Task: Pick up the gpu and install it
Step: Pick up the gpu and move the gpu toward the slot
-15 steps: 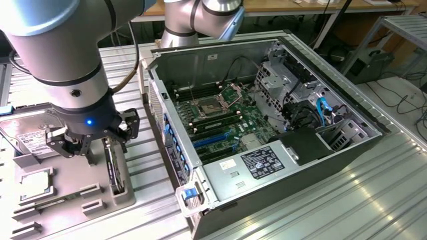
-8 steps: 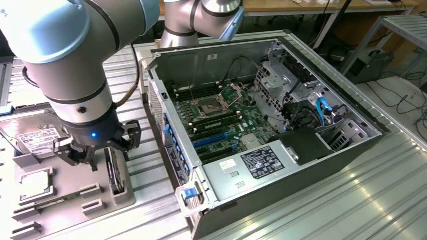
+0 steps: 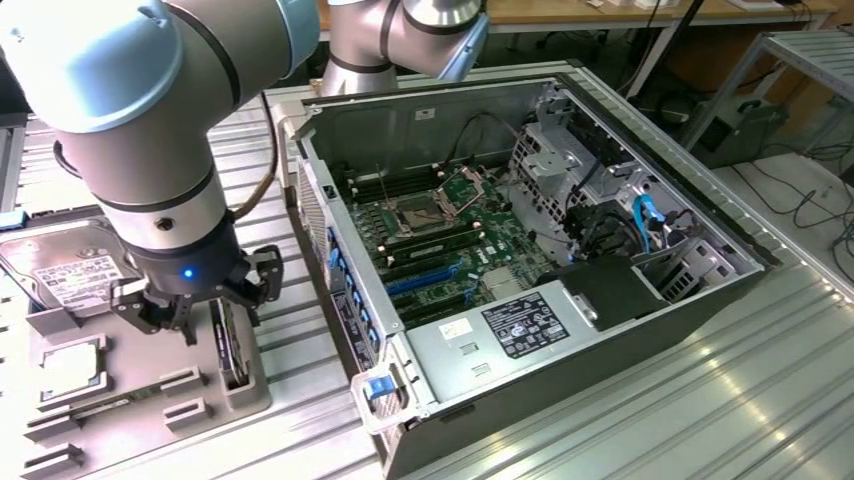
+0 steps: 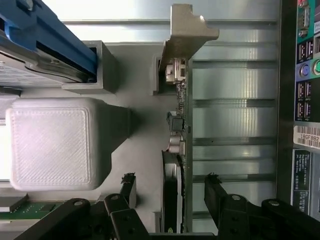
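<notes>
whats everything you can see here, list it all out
gpu: one, black with a silver end bracket, standing on edge in the grey holder
hard drive: one, silver with a white label, in the holder at the exterior view's left
processor chip: one, silver and square, in a holder pocket near the hard drive
grey holder: one, grey, on the table beside the case
computer case: one, dark, lying open at the centre
motherboard: one, green, inside the case
table: one, silver and ribbed, under everything
robot arm: one, grey and pale blue, above the holder
pincer: one, black, open, one finger on each side of the gpu
</notes>
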{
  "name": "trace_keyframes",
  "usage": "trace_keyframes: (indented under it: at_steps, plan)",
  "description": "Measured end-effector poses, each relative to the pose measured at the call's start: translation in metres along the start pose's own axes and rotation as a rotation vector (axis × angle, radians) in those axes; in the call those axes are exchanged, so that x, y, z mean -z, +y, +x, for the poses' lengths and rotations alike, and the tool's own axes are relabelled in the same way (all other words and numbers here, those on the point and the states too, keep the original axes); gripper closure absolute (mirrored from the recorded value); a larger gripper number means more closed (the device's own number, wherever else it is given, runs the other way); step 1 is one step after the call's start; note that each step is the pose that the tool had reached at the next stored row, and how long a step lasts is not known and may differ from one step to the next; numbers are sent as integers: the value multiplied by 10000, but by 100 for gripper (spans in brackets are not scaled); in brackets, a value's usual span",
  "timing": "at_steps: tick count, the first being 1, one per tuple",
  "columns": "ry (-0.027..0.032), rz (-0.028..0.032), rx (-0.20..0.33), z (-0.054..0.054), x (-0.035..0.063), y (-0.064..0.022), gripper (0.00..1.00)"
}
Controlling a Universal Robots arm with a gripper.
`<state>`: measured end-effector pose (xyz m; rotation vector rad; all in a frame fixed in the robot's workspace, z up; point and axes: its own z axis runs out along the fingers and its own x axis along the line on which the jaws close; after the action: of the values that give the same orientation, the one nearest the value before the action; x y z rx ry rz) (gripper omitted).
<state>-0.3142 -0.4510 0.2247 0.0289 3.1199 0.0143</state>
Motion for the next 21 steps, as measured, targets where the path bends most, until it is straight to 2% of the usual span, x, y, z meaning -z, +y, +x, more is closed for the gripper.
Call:
trace_keyframes:
  at_steps: [2, 3, 4, 5, 11, 12, 16, 17, 21]
  plan:
    - [-3, 14, -283, -2, -29, 2, 35]
    - [-2, 19, -314, -3, -29, 2, 42]
    - [-2, 19, -314, -3, -29, 2, 42]
    - [-2, 19, -314, -3, -29, 2, 49]
    - [-6, 69, -312, -9, -10, 2, 50]
    - [-5, 73, -312, -9, -9, 2, 57]
    - [-4, 75, -313, -22, -9, 3, 59]
    - [-5, 75, -312, -27, -9, 3, 66]
    - [-6, 74, -313, -49, -10, 3, 66]
